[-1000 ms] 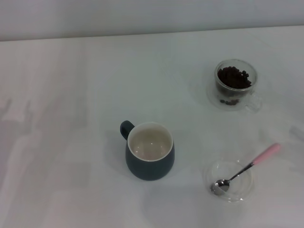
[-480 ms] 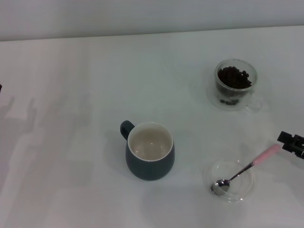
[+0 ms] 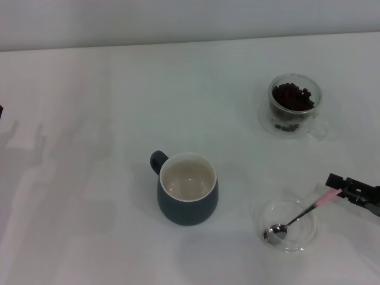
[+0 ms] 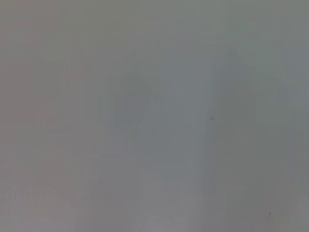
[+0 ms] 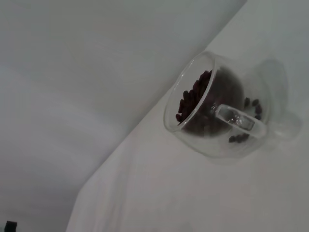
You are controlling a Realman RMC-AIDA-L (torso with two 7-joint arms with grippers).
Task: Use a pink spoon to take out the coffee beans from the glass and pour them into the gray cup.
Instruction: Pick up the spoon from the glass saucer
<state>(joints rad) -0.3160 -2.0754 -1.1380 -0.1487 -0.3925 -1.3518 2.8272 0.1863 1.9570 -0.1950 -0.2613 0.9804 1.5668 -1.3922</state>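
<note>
The pink spoon lies with its metal bowl in a shallow clear dish and its pink handle pointing right and away from me. My right gripper reaches in from the right edge and sits over the far end of that handle. The glass with coffee beans stands at the back right; it also shows in the right wrist view, beans inside. The gray cup stands upright in the middle, empty, handle to the left. Only a dark sliver of my left arm shows at the left edge.
The white table runs back to a pale wall. The left wrist view shows only bare white surface. The dish stands near the table's front right, between the gray cup and my right gripper.
My right gripper has come in from the right edge and moved left over the end of the spoon's pink handle. The spoon, glass and gray cup have not moved.
</note>
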